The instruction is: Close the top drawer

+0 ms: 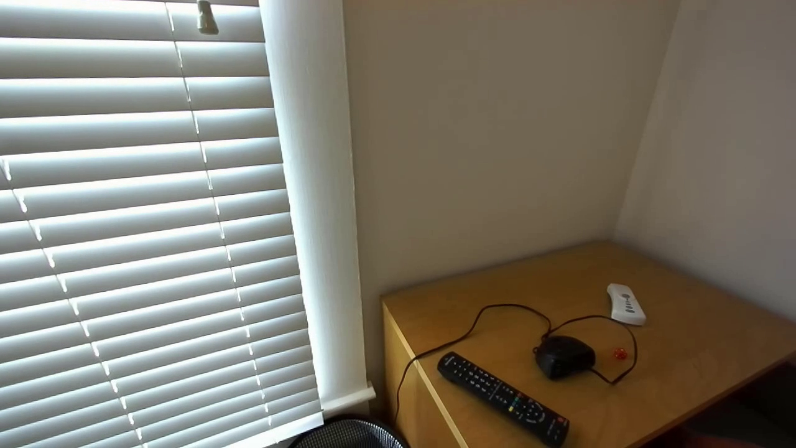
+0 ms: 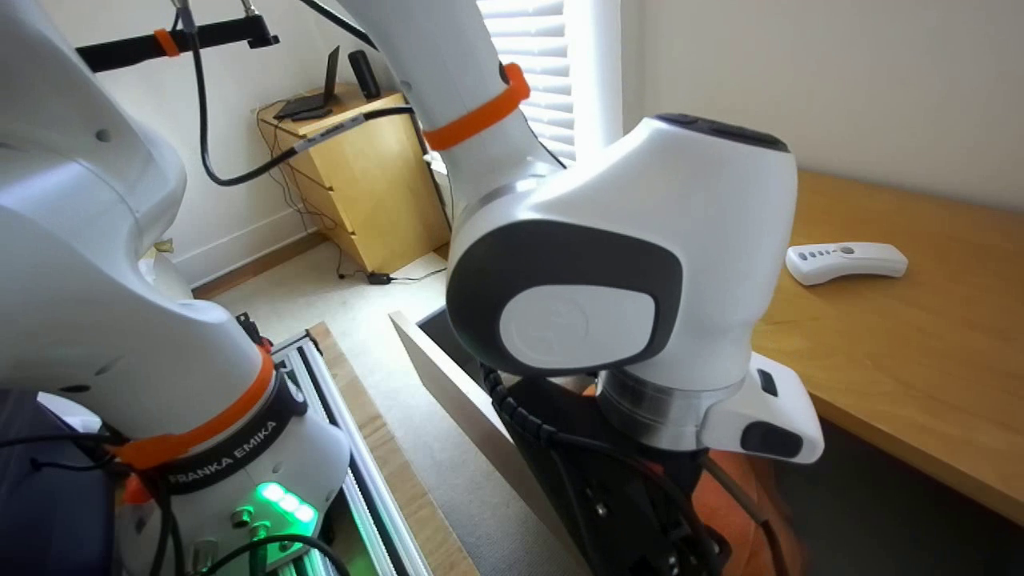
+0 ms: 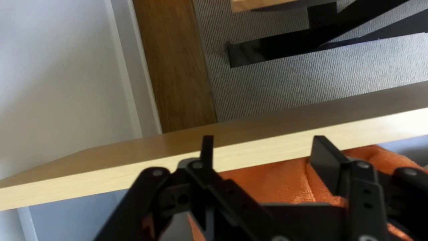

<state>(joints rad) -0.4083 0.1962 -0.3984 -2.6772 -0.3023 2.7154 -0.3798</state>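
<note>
One drawer, likely stiff and heavy, is best pushed at its outer front; nothing is gripped by the spread tool

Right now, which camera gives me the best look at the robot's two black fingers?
The wrist view: both fingers show up close and apart, with the drawer front visible between them. In an exterior view, black hardware hangs beneath the white arm, but the fingers can't be made out. They appear nowhere else.
</note>
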